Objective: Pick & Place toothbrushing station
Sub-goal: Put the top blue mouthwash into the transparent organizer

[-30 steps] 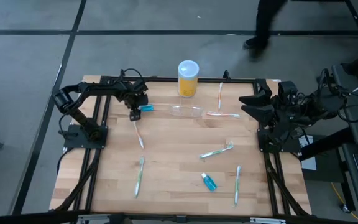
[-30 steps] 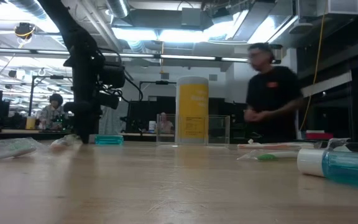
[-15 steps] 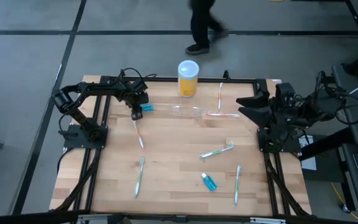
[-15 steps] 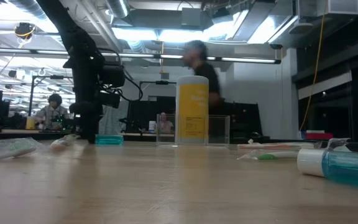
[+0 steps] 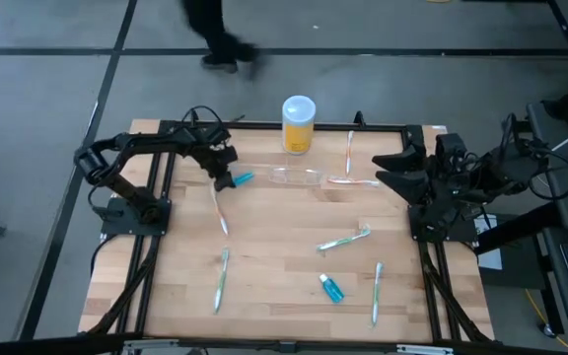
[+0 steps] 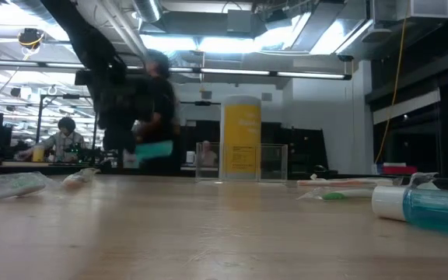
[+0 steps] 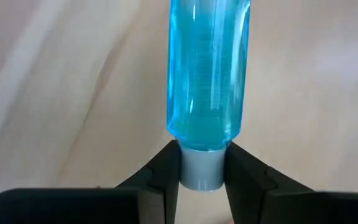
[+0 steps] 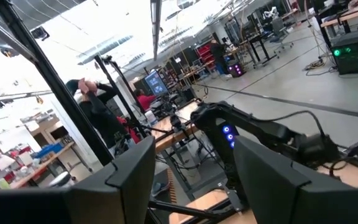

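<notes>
Left gripper (image 5: 227,180): upper left of the high view, clamped on the grey cap of a blue tube (image 7: 208,68); the left wrist view shows both fingers (image 7: 160,180) pressed against the cap, tube pointing away from the wrist.
Blue tube in low view: teal blur (image 6: 154,150) left of centre, lifted clear of the table (image 5: 284,276).
Toothbrushing station (image 5: 296,177): clear holder, upper centre of the high view, lying on the wood just below the yellow container (image 5: 298,124).
Station relative to left gripper: to the gripper's right, near but apart, not touching.
Station in low view: clear walls (image 6: 274,162) beside the yellow container, centre of frame.
Right gripper (image 5: 385,169): right of the high view, raised, fingers half open, holding nothing.
Station relative to right gripper: to its left, well apart.
Person (image 5: 210,35): walking past beyond the table's top edge.
</notes>
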Tool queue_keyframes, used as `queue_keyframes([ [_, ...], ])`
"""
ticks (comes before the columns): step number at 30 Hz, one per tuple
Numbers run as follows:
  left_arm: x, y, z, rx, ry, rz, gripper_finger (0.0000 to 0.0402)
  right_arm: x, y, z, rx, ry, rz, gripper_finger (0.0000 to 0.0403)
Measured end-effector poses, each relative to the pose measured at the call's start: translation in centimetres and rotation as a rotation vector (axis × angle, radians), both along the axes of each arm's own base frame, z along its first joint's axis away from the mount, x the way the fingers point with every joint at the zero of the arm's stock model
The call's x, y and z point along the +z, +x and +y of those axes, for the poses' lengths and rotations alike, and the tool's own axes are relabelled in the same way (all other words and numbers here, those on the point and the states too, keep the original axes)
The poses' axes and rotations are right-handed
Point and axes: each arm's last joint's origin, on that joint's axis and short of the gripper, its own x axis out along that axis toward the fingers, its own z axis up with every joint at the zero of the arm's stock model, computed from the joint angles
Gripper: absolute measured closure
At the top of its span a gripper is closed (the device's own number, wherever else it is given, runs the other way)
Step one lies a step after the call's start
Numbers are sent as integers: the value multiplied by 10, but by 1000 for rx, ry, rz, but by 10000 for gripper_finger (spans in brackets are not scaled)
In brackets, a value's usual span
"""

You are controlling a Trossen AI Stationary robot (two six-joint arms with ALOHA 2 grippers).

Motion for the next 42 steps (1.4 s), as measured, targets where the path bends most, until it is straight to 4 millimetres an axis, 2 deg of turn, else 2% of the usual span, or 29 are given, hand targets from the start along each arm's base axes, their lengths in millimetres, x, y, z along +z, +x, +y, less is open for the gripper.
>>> queue_keyframes([
  [7, 43, 3, -9, 36, -223, -321, 310, -3, 5, 3, -26, -41, 20, 183],
  [10, 74, 9, -13, 23, -260, -500, 310, -5, 8, 4, -68, -92, 43, 183],
  [13, 111, 14, -16, 59, -223, -694, 310, -8, 13, 6, -119, -176, 78, 183],
  [17, 160, 18, -25, 188, -206, -1000, 310, -13, 21, 10, -189, -302, 133, 183],
  [20, 184, 21, -34, 322, -216, -1237, 310, -17, 27, 13, -249, -414, 185, 183],
  [22, 190, 23, -40, 410, -215, -1336, 310, -20, 30, 14, -277, -502, 221, 183],
  [28, 192, 37, -63, 660, -251, -1426, 310, -26, 42, 13, -380, -703, 329, 183],
  [32, 197, 43, -76, 727, -324, -1553, 310, -35, 56, 15, -453, -818, 423, 183],
  [35, 203, 51, -83, 768, -370, -1627, 310, -39, 64, 13, -484, -835, 454, 183],
  [42, 219, 90, -96, 734, -397, -1653, 310, -42, 85, 8, -464, -837, 417, 183],
])
